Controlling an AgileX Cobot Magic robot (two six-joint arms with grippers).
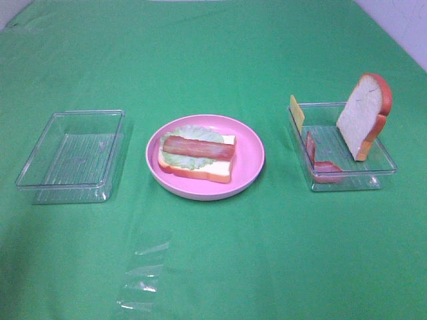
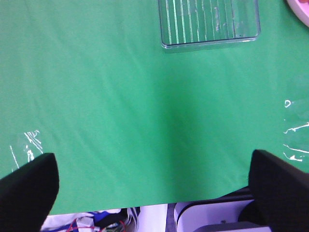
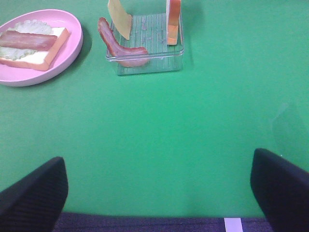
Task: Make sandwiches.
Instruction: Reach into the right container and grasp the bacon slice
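Observation:
An open sandwich (image 1: 197, 155) lies on the round pink plate (image 1: 257, 160) at the table's middle: a white bread slice with lettuce and one bacon strip (image 1: 198, 147) on top. It also shows in the right wrist view (image 3: 31, 46). The clear tray on the right (image 1: 347, 181) holds a bread slice (image 1: 363, 117) leaning upright, a yellow cheese slice (image 1: 296, 110) and bacon (image 1: 323, 165). Neither gripper shows in the exterior view. My left gripper (image 2: 154, 193) and right gripper (image 3: 157, 193) are open, empty, and over bare cloth near the table's front edge.
An empty clear tray (image 1: 70, 160) stands on the left and shows in the left wrist view (image 2: 210, 21). A crumpled sheet of clear film (image 1: 143, 273) lies at the front left. A green cloth covers the table.

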